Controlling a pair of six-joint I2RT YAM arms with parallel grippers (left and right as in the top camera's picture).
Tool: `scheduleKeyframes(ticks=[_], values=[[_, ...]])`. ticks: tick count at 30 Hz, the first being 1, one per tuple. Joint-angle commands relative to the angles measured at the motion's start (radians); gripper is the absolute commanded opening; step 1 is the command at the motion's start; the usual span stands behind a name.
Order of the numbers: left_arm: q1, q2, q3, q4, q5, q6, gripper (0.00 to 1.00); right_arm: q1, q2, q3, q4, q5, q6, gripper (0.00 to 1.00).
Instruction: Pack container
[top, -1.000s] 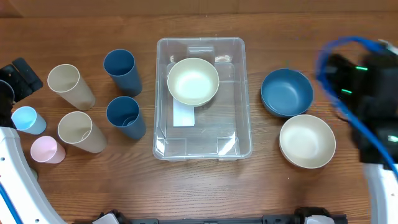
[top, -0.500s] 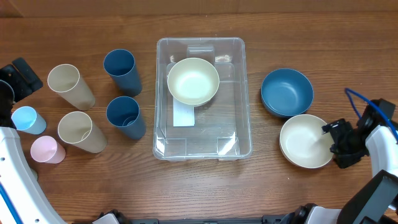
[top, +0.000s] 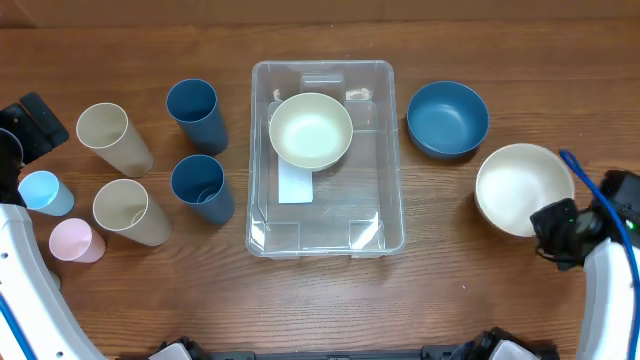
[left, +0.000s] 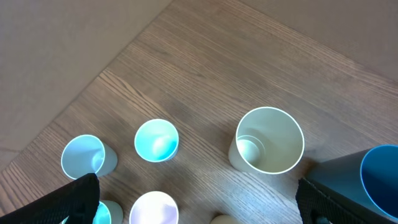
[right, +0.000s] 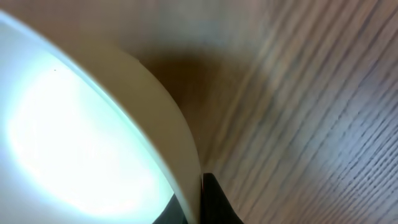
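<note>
The container (top: 322, 66) is a clear rectangular bin at the table's middle, with a cream bowl (top: 311, 130) lying in its far half. To its right, my right gripper (top: 555, 222) is shut on the near right rim of a second cream bowl (top: 520, 185). In the right wrist view that bowl's rim (right: 180, 149) is pinched between the black fingers of my right gripper (right: 198, 186). A blue bowl (top: 447, 118) sits just right of the bin's far corner. My left gripper (left: 199, 205) hangs open above the cups at the far left, holding nothing.
Left of the bin stand two dark blue cups (top: 195, 113) (top: 202, 187), two cream cups (top: 113, 138) (top: 130, 211), a light blue cup (top: 45, 192) and a pink cup (top: 76, 240). The left wrist view shows a cream cup (left: 268, 140) and light blue cups (left: 156, 140).
My right gripper has come down and shut on the cream bowl's rim. That bowl now sits farther right and back. The blue bowl has shifted back and left. The left arm has not moved.
</note>
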Motion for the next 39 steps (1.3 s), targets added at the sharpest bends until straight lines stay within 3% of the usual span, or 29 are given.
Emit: scheduleKeyframes(ticks=[1,3,6,10,13,16,22,23,24,25,28,32,37,39], values=[[0.004,0.003,0.020,0.001,0.012,-0.018,1.00,0.072,-0.165,0.074,0.011,-0.123,-0.014,0.04],[0.004,0.003,0.020,0.001,0.012,-0.018,1.00,0.208,-0.221,0.140,0.027,-0.185,-0.044,0.04],[0.004,0.003,0.020,0.001,0.012,-0.018,1.00,0.504,-0.163,0.274,0.057,-0.147,-0.088,0.04],[0.004,0.003,0.020,0.001,0.012,-0.018,1.00,0.826,0.150,0.506,0.090,0.012,-0.174,0.04],[0.004,0.003,0.020,0.001,0.012,-0.018,1.00,0.907,0.422,0.680,0.109,0.066,-0.217,0.04],[0.004,0.003,0.020,0.001,0.012,-0.018,1.00,0.911,0.653,0.782,0.173,0.059,-0.218,0.04],[0.004,0.003,0.020,0.001,0.012,-0.017,1.00,0.912,0.802,0.782,0.251,-0.051,-0.216,0.04],[0.004,0.003,0.020,0.001,0.012,-0.017,1.00,0.912,0.801,0.782,0.259,-0.064,-0.248,0.10],[0.004,0.003,0.020,0.001,0.012,-0.018,1.00,0.912,0.791,0.788,0.268,-0.109,-0.330,0.36],[0.004,0.003,0.020,0.001,0.012,-0.018,1.00,0.912,0.778,0.804,0.267,-0.149,-0.385,0.46],[0.004,0.003,0.020,0.000,0.012,-0.018,1.00,0.898,0.694,0.925,0.191,-0.161,-0.401,0.52],[0.004,0.005,0.020,0.001,0.012,-0.018,1.00,0.797,0.573,1.086,0.013,0.089,-0.287,0.64],[0.004,0.005,0.020,0.001,0.012,-0.018,1.00,0.505,0.614,1.067,-0.133,0.122,-0.155,0.66],[0.004,0.005,0.020,0.000,0.012,-0.018,1.00,0.417,0.687,1.010,-0.143,0.085,-0.153,0.76]])
